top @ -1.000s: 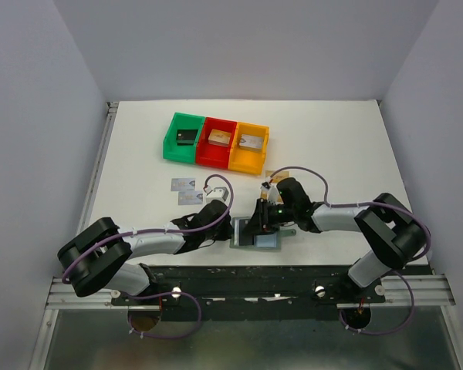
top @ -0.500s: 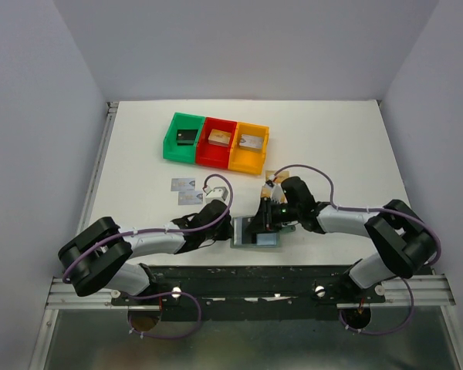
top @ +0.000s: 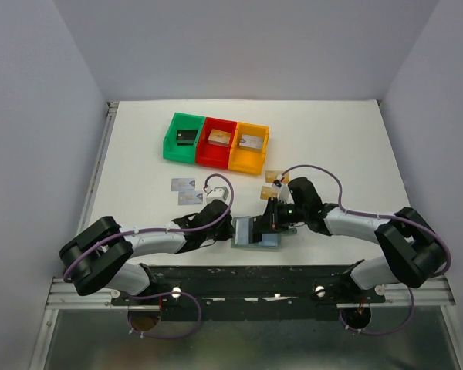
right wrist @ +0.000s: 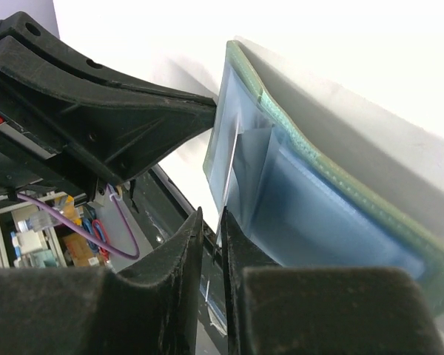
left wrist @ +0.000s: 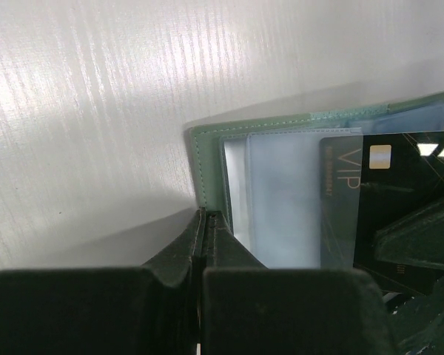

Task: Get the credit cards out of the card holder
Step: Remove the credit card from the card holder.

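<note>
With the left gripper (left wrist: 201,244) clamped on the card holder (left wrist: 207,159) edge, the black VIP card (left wrist: 388,200) pinched by the right gripper (right wrist: 211,237) should be drawn straight out along its pocket.

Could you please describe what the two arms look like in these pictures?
Both arms have pale grey links with bulky black joints, and a thin purple cable loops along each. The left end effector and the right end effector have matte black fingers with angular, ribbed shells. Each base bolts to a black rail.
</note>
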### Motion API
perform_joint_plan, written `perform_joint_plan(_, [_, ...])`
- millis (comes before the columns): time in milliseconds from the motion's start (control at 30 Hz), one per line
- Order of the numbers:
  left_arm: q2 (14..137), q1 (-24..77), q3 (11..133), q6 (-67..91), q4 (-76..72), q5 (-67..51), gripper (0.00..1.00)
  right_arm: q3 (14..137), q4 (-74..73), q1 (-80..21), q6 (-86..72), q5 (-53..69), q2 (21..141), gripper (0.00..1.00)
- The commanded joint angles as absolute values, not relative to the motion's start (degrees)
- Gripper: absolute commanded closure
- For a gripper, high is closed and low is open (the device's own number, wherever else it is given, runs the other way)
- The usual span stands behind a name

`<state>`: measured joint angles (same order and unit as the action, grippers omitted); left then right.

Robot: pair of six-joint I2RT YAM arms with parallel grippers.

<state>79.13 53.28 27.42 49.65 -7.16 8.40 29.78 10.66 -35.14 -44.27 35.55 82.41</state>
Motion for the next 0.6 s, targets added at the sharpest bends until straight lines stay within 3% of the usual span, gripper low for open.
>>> perform_joint_plan(0, [81.6, 53.6, 25.2, 49.1, 2.5, 9.7, 1.00, 28.9, 8.0, -34.6, -42.3, 32.6, 79.9, 0.78])
perform_joint_plan(200, [81.2, 53.6, 25.2, 48.6, 2.8, 9.9, 1.00, 29.1, 5.7, -34.3, -41.2, 31.6, 79.0, 0.88])
perform_joint_plan(333, [79.9, 53.7, 25.4, 45.3, 2.4, 8.7, 1.00, 29.2, 2.2, -33.9, -38.9, 29.0, 77.3, 1.00])
perform_joint_plan(567, [75.4, 54.2, 25.3, 40.6, 3.7, 6.0, 1.00, 30.2, -11.4, -32.7, -33.2, 21.4, 68.9, 1.00])
